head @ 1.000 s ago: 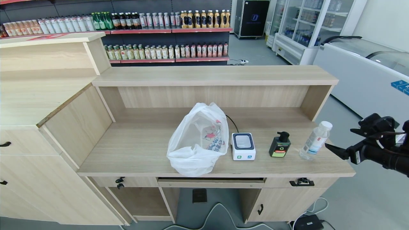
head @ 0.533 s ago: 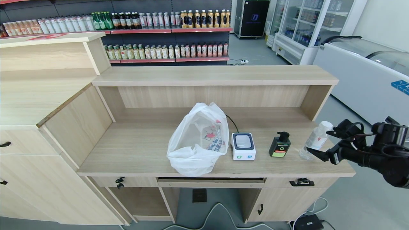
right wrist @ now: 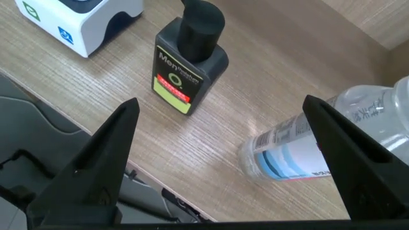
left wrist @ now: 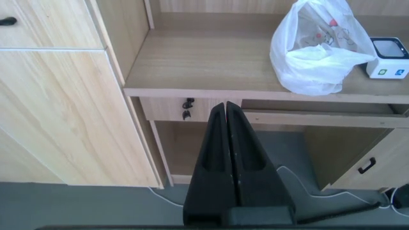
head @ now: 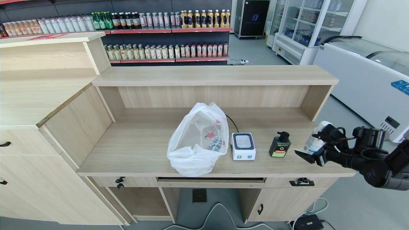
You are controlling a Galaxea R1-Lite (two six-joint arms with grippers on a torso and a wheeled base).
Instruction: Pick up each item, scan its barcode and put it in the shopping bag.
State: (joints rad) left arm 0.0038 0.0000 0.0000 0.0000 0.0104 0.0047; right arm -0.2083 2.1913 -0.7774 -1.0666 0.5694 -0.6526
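Note:
A clear water bottle (head: pixel 315 141) with a white cap stands upright near the counter's right end. My right gripper (head: pixel 306 144) is open at the bottle. In the right wrist view the water bottle (right wrist: pixel 319 150) sits close to one finger of the right gripper (right wrist: pixel 220 112). A dark pump bottle (head: pixel 280 145) (right wrist: pixel 188 64) stands left of it. The white barcode scanner (head: pixel 243 146) (right wrist: pixel 83 19) and the white shopping bag (head: pixel 198 140) (left wrist: pixel 316 45) come further left. My left gripper (left wrist: pixel 225 108) hangs shut above counter height.
The wooden counter (head: pixel 143 150) has a raised back shelf (head: pixel 214 75) and a tall side cabinet (head: pixel 48 80) on the left. A drawer handle (head: pixel 301 182) sits under the counter's right front edge. Cables lie on the floor (head: pixel 223 214).
My right arm has moved left from beyond the counter's end, and its open fingers are now beside the water bottle. The items on the counter have stayed in place.

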